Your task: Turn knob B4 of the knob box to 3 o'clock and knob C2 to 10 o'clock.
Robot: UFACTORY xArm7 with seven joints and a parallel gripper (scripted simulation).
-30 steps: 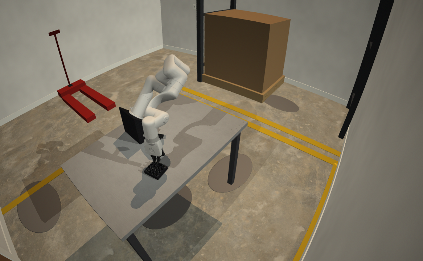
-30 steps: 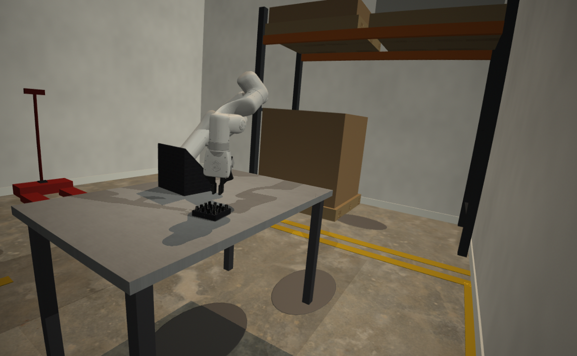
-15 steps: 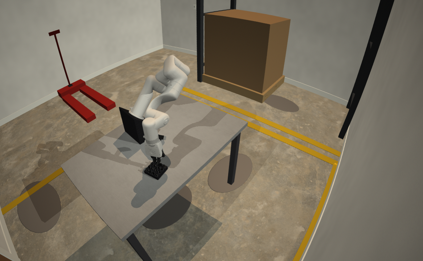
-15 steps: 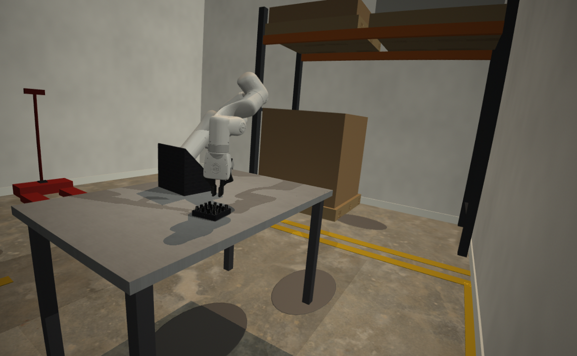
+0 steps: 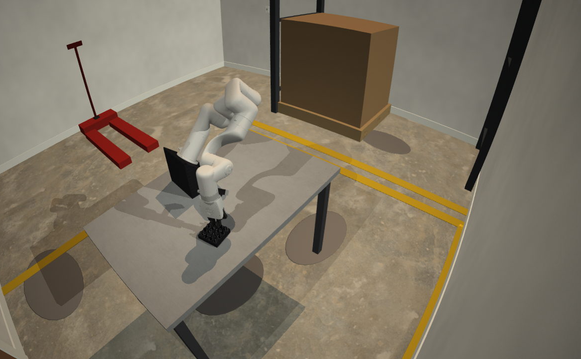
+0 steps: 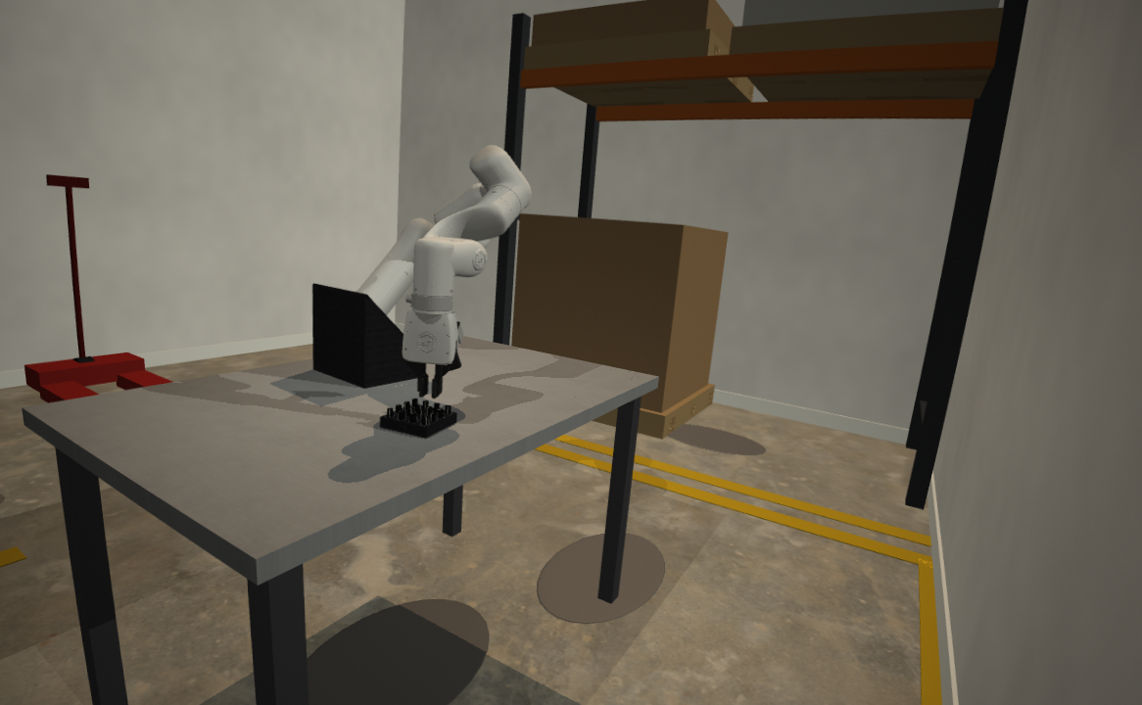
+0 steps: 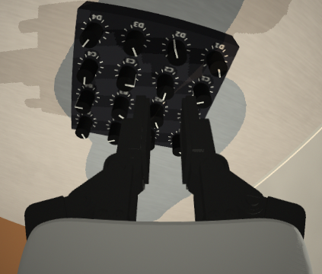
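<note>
The black knob box (image 5: 208, 241) (image 6: 406, 428) (image 7: 109, 53) stands on the table, its printed names upside down in the wrist view. Knob B4 (image 7: 86, 99) is at the left there; its white line points image left, about 3 o'clock. Knob C2 (image 7: 165, 83) is right of the box's middle; its line points down the image toward the rear, about 12 o'clock. My gripper (image 5: 217, 222) (image 6: 429, 393) (image 7: 165, 115) is open by a small gap, with nothing between the fingers. Its fingertips hang above the box and hide parts of rows A and B. The socket is not visible.
The other knobs stand close around B4 and C2. The grey table (image 5: 136, 254) (image 6: 207, 491) carries the box and the arm's black mount (image 5: 181, 171) (image 6: 338, 337). A red pallet jack (image 5: 105, 145) (image 6: 88, 372) and a large brown carton (image 5: 324, 67) (image 6: 596, 289) stand on the floor beyond the table.
</note>
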